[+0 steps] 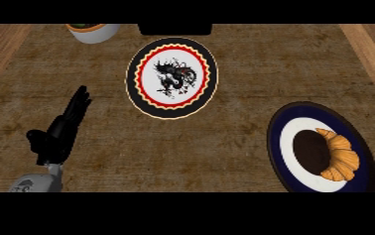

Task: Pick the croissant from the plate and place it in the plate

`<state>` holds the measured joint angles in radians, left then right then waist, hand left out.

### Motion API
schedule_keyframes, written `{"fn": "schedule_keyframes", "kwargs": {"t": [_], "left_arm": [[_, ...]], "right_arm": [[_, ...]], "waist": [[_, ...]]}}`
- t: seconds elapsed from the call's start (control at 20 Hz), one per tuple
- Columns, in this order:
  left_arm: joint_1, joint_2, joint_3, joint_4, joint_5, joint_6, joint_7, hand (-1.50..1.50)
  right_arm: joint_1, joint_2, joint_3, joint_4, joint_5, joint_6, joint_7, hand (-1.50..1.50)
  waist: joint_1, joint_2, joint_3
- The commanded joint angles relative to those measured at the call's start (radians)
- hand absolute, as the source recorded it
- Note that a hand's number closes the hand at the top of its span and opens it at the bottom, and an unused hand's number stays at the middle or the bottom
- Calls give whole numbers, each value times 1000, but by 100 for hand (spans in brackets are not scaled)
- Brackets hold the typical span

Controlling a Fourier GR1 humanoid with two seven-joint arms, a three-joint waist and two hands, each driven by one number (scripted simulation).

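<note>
A golden croissant (341, 155) lies curved on the right side of a dark blue plate (280, 140) with a white ring and a brown centre, at the lower right of the counter. A second plate (136, 86), black-rimmed with a red band and a dark dragon drawing on white, sits near the counter's middle top with nothing on it. My left hand (62, 127) rests at the lower left with its fingers straight and pointing up, apart from both plates. My right hand does not show.
A white bowl (93, 31) with something orange and green inside stands at the top left edge. A black box-like object (174, 29) sits at the top centre, just beyond the dragon plate. Wooden strips border the counter at both top corners.
</note>
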<state>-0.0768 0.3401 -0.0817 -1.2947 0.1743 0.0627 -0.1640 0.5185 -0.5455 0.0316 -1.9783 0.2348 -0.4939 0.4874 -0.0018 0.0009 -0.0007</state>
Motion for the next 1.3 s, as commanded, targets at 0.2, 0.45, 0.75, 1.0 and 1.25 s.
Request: {"fn": "schedule_keyframes", "kwargs": {"t": [0.2,0.45,0.75,1.0,1.25], "left_arm": [[42,-23,2,-41,-29,-22,0,0],[48,-49,37,-63,-65,-11,15,0],[-28,-33,79,-2,-58,-71,51,0],[57,-101,50,-57,-117,-46,5,0],[45,-72,92,-20,-104,-94,-13,0]], "right_arm": [[-181,-9,4,142,65,149,171,-150],[-152,60,-54,200,58,213,49,-150],[-287,104,-52,370,143,228,74,-150],[-290,179,-62,427,217,204,32,-150],[-363,118,-107,527,119,345,-101,150]], "waist": [[9,0,1],[0,-2,1],[2,0,1],[2,-1,1],[3,0,1]]}}
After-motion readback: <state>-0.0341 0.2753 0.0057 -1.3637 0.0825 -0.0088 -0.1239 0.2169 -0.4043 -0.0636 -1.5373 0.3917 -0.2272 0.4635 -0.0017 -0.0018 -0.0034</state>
